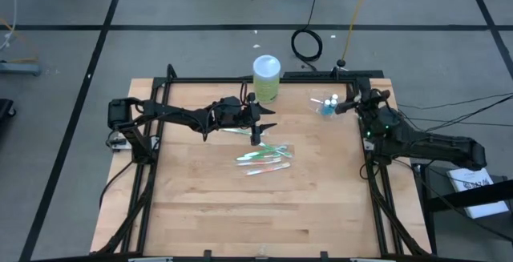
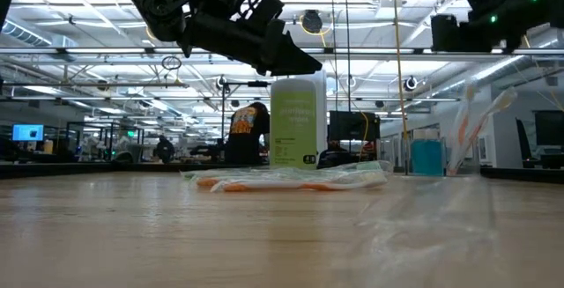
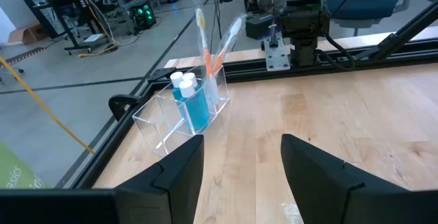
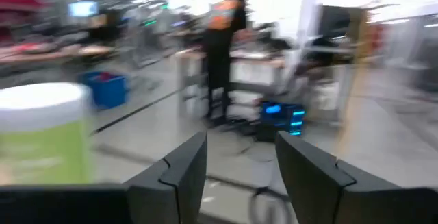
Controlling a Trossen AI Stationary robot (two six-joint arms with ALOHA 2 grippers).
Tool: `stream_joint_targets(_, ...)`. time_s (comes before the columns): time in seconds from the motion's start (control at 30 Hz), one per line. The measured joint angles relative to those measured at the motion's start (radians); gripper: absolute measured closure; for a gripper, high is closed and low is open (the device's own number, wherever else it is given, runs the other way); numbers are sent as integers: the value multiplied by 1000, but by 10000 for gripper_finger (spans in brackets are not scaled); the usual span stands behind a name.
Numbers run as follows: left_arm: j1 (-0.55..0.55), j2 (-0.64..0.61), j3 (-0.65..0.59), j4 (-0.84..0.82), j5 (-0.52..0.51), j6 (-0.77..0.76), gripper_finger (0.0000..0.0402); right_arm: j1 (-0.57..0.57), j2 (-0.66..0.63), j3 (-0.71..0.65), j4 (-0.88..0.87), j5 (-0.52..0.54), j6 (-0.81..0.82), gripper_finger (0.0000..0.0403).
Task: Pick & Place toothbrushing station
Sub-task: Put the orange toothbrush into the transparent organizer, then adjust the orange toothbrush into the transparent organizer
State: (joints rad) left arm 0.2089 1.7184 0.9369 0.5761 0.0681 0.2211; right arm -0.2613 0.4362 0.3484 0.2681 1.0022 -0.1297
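Observation:
A clear plastic holder (image 3: pixel 183 111) stands near the table's far right corner. In it are teal white-capped tubes (image 3: pixel 194 101) and upright orange-white toothbrushes (image 3: pixel 213 42); it also shows in the high view (image 1: pixel 325 105). Several wrapped green-white and orange-white toothbrushes (image 1: pixel 264 158) lie flat on the table's middle. My left gripper (image 1: pixel 264 119) hovers open and empty above the table just beyond these, pointing toward the holder. My right gripper (image 1: pixel 346 105) is open and empty in the air, right beside the holder.
A lime-green, white-lidded cylinder (image 1: pixel 266 78) stands at the far edge, just beyond my left gripper. A black frame (image 1: pixel 369 174) runs around the table. Bare wood (image 1: pixel 256 214) fills the near half. Cables (image 1: pixel 306 44) lie on the floor beyond.

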Motion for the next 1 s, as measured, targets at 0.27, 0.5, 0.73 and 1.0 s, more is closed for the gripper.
stream_joint_targets(0.27, 0, 0, 0, -6, 0, 10, 199, 100, 43, 328, -762, -428, 505, 252)
stream_joint_targets(0.5, 0, 0, 0, -7, 0, 10, 199, 107, 102, 346, -1191, -508, 850, 272)
stream_joint_targets(0.73, 0, 0, 0, -7, 0, 5, 199, 106, 163, 346, -1333, -473, 1000, 289)
stream_joint_targets(1.0, 0, 0, 0, -9, 0, 2, 199, 83, 214, 346, -1409, -421, 1060, 313)
